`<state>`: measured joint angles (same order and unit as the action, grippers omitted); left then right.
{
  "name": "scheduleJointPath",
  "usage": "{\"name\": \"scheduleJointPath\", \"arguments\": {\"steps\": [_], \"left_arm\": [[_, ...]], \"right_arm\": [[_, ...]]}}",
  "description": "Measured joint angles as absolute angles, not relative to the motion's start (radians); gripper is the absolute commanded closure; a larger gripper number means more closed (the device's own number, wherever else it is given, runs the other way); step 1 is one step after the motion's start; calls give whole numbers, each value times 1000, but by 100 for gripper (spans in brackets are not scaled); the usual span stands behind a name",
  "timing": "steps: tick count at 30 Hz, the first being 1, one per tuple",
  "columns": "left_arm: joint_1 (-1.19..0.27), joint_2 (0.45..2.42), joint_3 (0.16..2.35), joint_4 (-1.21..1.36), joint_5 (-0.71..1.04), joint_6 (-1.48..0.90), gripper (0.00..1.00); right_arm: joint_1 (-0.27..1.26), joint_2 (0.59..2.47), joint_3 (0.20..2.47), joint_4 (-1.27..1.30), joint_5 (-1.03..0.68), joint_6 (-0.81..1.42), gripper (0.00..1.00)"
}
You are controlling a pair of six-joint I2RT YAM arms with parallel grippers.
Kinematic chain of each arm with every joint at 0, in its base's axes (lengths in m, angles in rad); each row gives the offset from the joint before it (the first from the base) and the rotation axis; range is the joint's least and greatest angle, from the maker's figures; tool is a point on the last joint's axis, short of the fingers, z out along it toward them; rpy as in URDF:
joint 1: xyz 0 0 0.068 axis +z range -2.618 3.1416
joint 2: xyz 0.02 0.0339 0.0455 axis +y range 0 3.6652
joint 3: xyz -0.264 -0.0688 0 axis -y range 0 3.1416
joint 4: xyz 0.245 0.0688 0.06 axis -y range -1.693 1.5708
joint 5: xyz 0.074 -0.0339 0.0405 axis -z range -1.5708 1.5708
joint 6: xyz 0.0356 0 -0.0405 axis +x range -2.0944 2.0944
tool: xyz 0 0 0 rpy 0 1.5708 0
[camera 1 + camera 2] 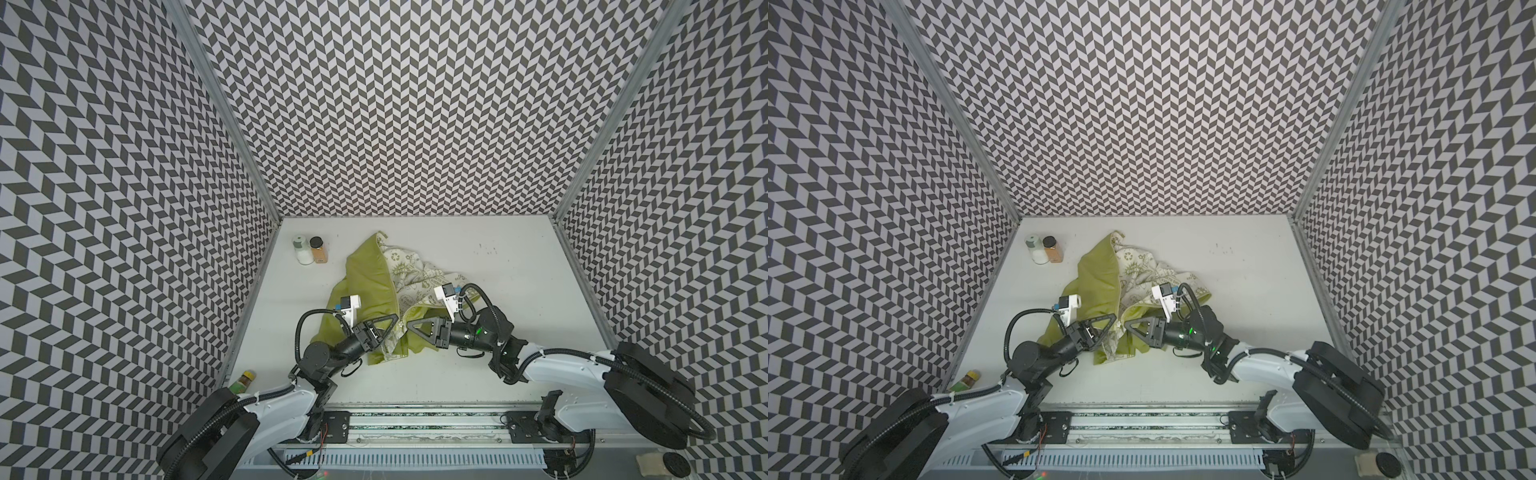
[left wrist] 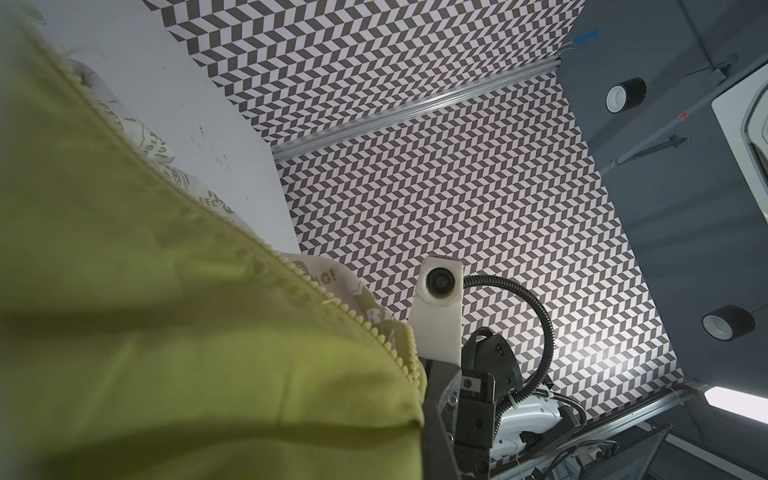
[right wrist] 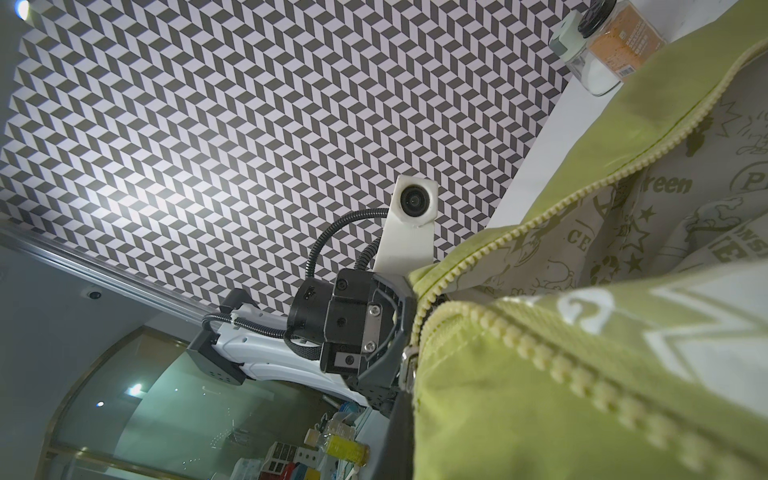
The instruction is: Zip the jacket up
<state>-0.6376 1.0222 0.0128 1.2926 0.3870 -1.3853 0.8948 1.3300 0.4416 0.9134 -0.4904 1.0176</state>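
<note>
Lime jacket (image 1: 368, 282) lies crumpled on the white worktop (image 1: 519, 291), left of centre in both top views. Green shell is on its left side; the cream printed lining (image 1: 409, 270) is turned out toward the right. Zip is undone: in the right wrist view two rows of cream teeth (image 3: 519, 332) diverge from one point. At the front opening, lower middle of the garment, the left gripper (image 1: 395, 319) and right gripper (image 1: 409, 325) meet almost tip to tip. Fingers of both are pressed together, each pinching the jacket's edge by the teeth. A small metal zip pull (image 3: 409, 368) hangs just beside the left gripper's fingers.

Upper left of the worktop: white jar (image 1: 302, 249) and brown spice jar (image 1: 318, 249), touching, apart from the jacket. Lower left: small bottle (image 1: 243, 380) beside the left arm.
</note>
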Motion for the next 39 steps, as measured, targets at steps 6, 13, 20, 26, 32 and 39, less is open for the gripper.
{"name": "scheduleJointPath", "arguments": {"steps": [6, 13, 20, 26, 32, 39], "left_arm": [[-632, 1022, 13, 1294, 387, -1391, 100], [-620, 1021, 13, 1294, 384, -1403, 100], [-607, 1015, 13, 1294, 384, -1408, 100], [-599, 999, 12, 1280, 388, -1408, 100], [-595, 965, 12, 1232, 390, -1404, 100], [-595, 897, 12, 1130, 390, -1380, 100]], "right_arm": [[901, 1342, 442, 922, -489, 1017, 100], [915, 1361, 443, 922, -487, 1016, 100], [928, 1362, 446, 926, -481, 1016, 100], [945, 1373, 447, 929, -461, 1014, 100], [973, 1375, 447, 926, -427, 1000, 100], [1022, 1375, 456, 875, -350, 941, 93]]}}
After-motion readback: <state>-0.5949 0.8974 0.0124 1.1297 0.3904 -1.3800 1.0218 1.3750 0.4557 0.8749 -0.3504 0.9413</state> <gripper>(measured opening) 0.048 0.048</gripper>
